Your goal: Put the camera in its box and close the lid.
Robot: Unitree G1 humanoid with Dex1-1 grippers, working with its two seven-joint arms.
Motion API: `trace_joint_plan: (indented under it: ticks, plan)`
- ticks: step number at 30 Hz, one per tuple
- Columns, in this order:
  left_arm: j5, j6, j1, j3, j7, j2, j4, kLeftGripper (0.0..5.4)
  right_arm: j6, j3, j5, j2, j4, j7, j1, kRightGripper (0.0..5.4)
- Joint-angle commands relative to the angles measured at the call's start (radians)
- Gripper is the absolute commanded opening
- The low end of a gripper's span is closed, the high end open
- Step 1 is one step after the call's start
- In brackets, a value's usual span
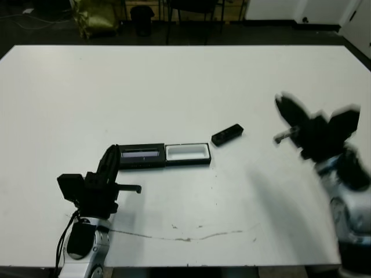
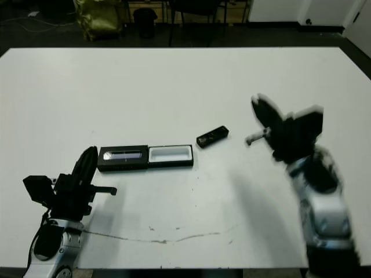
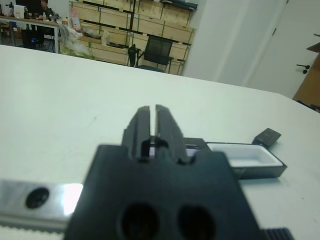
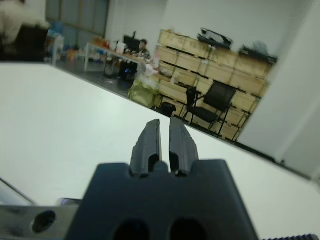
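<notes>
I've got the white table (image 1: 185,81) mostly bare, so the work sits in one small cluster near the middle. Right arm is up in the air on the right side, smeared with motion blur; its tool (image 4: 164,141) has the fingers pressed together and holds nothing, and it's well apart from everything. Left tool (image 3: 153,131) is also pressed together and empty, parked low just beside the lid's near-left end, I'd guess to steady the case.

The lid (image 1: 141,155) lies flat and open, lilac strip up, joined end to end with the box (image 1: 188,154), whose white lining faces up and empty (ready to load). The camera (image 1: 227,134) lies on the table just right of and beyond the box, angled, not touching it. Nothing packed yet.
</notes>
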Motion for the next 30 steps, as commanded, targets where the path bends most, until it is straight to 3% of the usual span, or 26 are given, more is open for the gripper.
trace_joint_plan:
  ticks: [1,4,7,11,14,18,21,30]
  plan:
    - [0.011,0.010,0.008,-0.001,0.006,0.006,0.012,0.02,-0.053,0.074,-0.084,-0.045,0.188,0.078,-0.153,0.00]
    - [0.005,0.009,0.011,0.000,0.007,0.002,0.013,0.02,-0.120,0.158,-0.196,-0.059,0.320,0.103,-0.275,0.00]
    - [-0.005,0.008,0.013,0.004,0.001,0.003,0.014,0.02,-0.133,0.249,-0.313,-0.062,0.422,0.124,-0.385,0.00]
    - [-0.010,0.005,0.015,0.009,-0.002,0.006,0.015,0.02,-0.228,0.375,-0.461,-0.040,0.625,0.164,-0.540,0.00]
    - [-0.011,0.000,0.017,0.008,-0.004,0.005,0.019,0.02,-0.235,0.423,-0.511,0.005,0.795,0.193,-0.643,0.00]
    - [-0.011,-0.006,0.017,0.009,-0.009,0.006,0.027,0.02,-0.314,0.496,-0.598,0.055,1.029,0.198,-0.762,0.00]
    - [0.000,0.015,0.024,0.005,0.006,0.003,0.009,0.02,-0.334,0.520,-0.639,0.092,1.152,0.183,-0.813,0.00]
    - [0.006,0.035,0.036,-0.005,0.026,0.001,-0.010,0.02,-0.320,0.560,-0.716,0.155,1.292,0.193,-0.873,0.00]
